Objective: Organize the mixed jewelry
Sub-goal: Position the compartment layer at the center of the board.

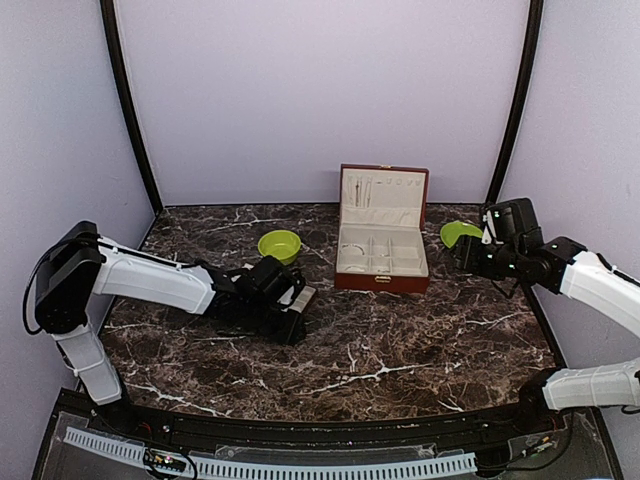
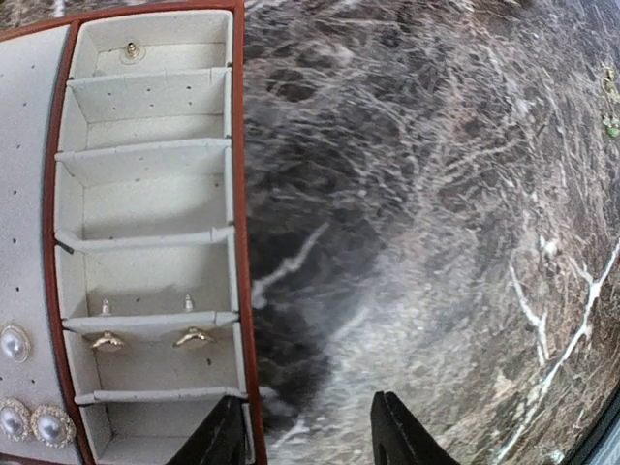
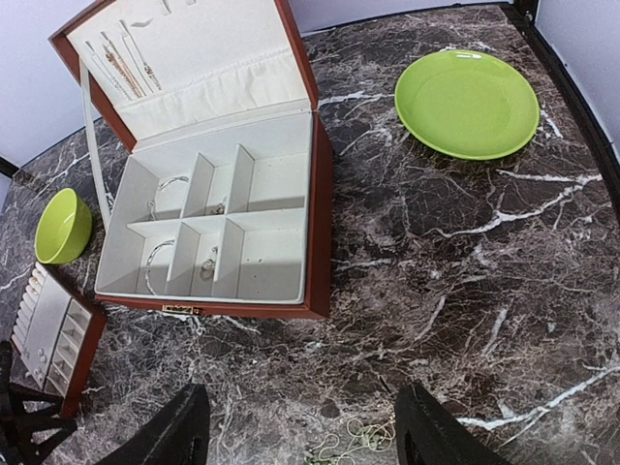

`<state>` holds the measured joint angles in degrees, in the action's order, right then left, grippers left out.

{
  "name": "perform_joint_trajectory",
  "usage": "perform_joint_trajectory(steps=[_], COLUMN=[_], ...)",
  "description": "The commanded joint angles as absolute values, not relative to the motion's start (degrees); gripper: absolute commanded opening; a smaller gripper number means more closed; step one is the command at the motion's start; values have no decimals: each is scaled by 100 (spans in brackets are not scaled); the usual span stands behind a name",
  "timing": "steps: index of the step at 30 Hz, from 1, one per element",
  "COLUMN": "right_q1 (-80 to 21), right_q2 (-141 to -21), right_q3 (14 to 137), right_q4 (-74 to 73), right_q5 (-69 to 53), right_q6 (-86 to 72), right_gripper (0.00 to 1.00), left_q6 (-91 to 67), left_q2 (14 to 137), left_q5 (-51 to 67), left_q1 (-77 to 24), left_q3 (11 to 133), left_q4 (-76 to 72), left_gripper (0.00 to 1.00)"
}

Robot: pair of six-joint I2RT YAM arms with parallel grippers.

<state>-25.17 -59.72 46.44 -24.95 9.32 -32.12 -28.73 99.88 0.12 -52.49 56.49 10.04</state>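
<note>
The mixed jewelry lies in several places. Thin hoops (image 3: pixel 170 183) and a small ring (image 3: pixel 208 267) sit in the compartments of the open red-brown box (image 3: pixel 320 223) (image 1: pixel 382 281), and fine chains (image 3: pixel 126 60) hang in its lid. Small gold pieces (image 2: pixel 194 336) and pearl studs (image 2: pixel 15 342) rest in a small cream-lined tray (image 2: pixel 145 184) (image 3: pixel 82 349). A fine pale chain (image 3: pixel 360 441) lies loose on the marble between the open fingers of my right gripper (image 3: pixel 305 436) (image 1: pixel 463 255). My left gripper (image 2: pixel 310 441) (image 1: pixel 296 318) is open and empty, its left finger over the tray's right edge.
A lime-green plate (image 3: pixel 467 103) (image 1: pixel 456 232) lies at the back right, behind my right gripper. A lime-green bowl (image 1: pixel 279 244) (image 3: pixel 63 225) stands left of the box. The dark marble table (image 1: pixel 400 350) ends at purple walls on three sides.
</note>
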Motion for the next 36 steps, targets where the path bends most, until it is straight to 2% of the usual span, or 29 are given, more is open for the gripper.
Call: perform_joint_trajectory(steps=[1, 9, 17, 24, 29, 36], right_q1=[-2535, -2538, -2531, -2532, -2534, -2531], right_q2=[-5911, -5912, -5917, -5833, -5786, -5743], right_q3=[4627, 4615, 4638, 4776, 4770, 4693], right_q4=[-2496, -2401, -2393, -2479, -2390, -2254], right_q5=[1081, 1076, 1057, 962, 745, 445], right_q6=[-3248, -3278, -3264, -3209, -3163, -3043], right_gripper=[66, 66, 67, 68, 69, 69], left_q6=[-3673, -4341, -4464, -4234, -4333, -4491], left_q2=[10167, 10274, 10188, 8987, 8125, 7241], left_q5=[113, -116, -302, -1056, -1556, -1350], left_q1=[-5725, -6558, -6889, -6884, -6562, -5127], left_q3=[5684, 5859, 6086, 6201, 6115, 5196], left_q4=[884, 865, 1132, 1848, 2919, 3714], left_gripper=[47, 46, 47, 59, 66, 60])
